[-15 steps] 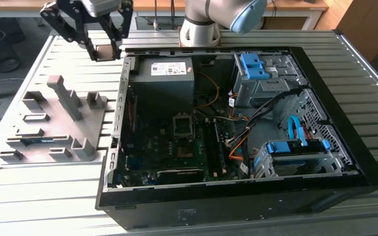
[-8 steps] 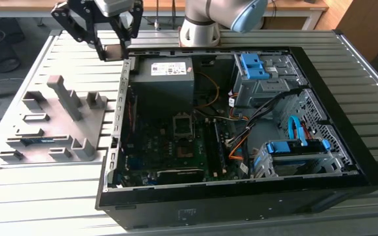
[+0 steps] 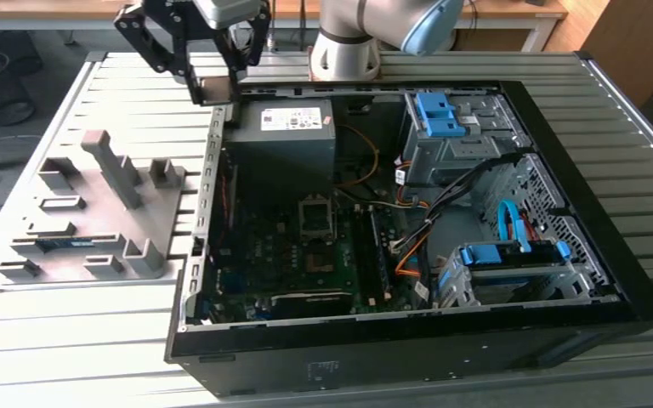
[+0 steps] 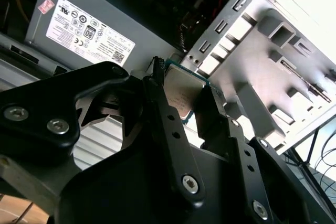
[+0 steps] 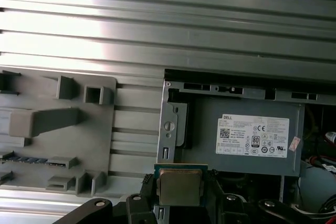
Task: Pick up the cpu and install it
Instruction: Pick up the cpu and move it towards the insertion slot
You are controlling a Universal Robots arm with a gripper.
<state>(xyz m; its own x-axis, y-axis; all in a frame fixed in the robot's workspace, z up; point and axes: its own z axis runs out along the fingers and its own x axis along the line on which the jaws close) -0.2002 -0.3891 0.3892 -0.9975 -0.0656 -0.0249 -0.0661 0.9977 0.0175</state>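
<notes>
The cpu (image 5: 180, 186) is a small flat square with a dull silver top and a green edge. My gripper (image 5: 180, 192) is shut on it, one black finger on each side. The second wrist view shows the same hold, the cpu (image 4: 179, 92) clamped in the gripper (image 4: 182, 98). In the exterior view the gripper (image 3: 215, 92) hangs above the open computer case's far corner on the exterior view's left, beside the power supply (image 3: 286, 127). The dark socket (image 3: 315, 217) with its metal frame lies on the motherboard, well nearer the camera than the gripper.
A grey parts fixture (image 3: 99, 212) with upright posts lies beside the case on the exterior view's left and holds a memory stick (image 3: 65, 246). Inside the case (image 3: 599, 246) are cables (image 3: 417, 229) and blue-tabbed drive cages (image 3: 496, 263). The ribbed metal table (image 3: 77, 340) surrounds it all.
</notes>
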